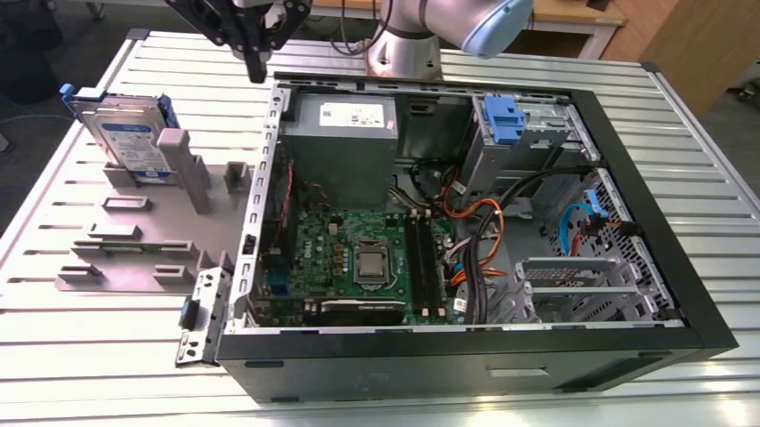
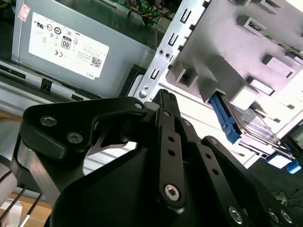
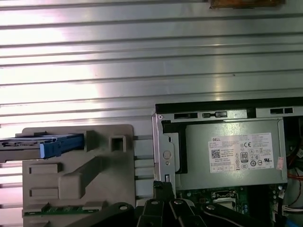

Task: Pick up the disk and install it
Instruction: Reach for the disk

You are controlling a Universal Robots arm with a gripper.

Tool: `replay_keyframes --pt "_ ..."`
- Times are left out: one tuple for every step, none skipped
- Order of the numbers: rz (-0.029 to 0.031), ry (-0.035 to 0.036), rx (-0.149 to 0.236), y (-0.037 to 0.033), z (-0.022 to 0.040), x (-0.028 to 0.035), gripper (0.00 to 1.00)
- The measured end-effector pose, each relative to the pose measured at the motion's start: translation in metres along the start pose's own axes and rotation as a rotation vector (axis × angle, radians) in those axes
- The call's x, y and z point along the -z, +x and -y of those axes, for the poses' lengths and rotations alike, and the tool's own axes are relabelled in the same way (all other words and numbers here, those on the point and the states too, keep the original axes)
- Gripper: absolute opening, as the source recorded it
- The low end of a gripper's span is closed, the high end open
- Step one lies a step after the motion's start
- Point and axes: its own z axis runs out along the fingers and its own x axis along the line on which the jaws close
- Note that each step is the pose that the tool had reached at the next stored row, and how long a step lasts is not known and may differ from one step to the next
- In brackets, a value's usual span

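In the first wrist view the disk (image 3: 42, 143), well aside of the pincer (image 3: 163, 187), runs off the picture's edge.

Ribbed metal table (image 1: 95, 356), wooden cabinet (image 1: 683, 44) behind

Silver hard disk (image 1: 124, 135) with white-and-blue label, blue carrier rails, standing on edge, leaning, upper left of the exterior view, slotted in a grey holder (image 1: 190, 182)
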Motion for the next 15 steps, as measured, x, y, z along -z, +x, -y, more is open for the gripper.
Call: replay_keyframes --pt "0.0001 0.0 0.0 0.0007 -0.0006 -0.0001 0.11" --pt "0.0 0.0 0.0 0.0014 -0.0011 -0.0001 0.11" --pt "0.0001 -0.0001 0.0 0.0021 -0.0017 -0.0001 0.11" --pt "0.0 0.0 0.0 0.0026 -0.0023 -0.0001 0.11" --pt "0.0 0.0 0.0 0.0031 -0.0028 -0.0001 0.11" --pt "0.0 -0.0001 0.0 0.0037 -0.0032 -0.0002 0.11" --pt "0.0 -0.0001 0.0 0.0042 -0.0036 -0.0002 0.11" --pt "0.0 0.0 0.0 0.0046 -0.004 -0.0002 0.11" --pt "0.0 0.0 0.0 0.0051 -0.0043 -0.0002 0.11" --pt "0.0 0.0 0.0 0.0056 -0.0047 -0.0002 0.11" --pt "0.0 -0.0001 0.0 0.0061 -0.005 -0.0003 0.11" --pt "0.0 0.0 0.0 0.0067 -0.0053 -0.0003 0.11" --pt "0.0 -0.0001 0.0 0.0071 -0.0056 -0.0003 0.11" --pt "0.0 -0.0001 0.0 0.0076 -0.0059 -0.0003 0.11" --pt "0.0 0.0 0.0 0.0081 -0.0061 -0.0003 0.11"
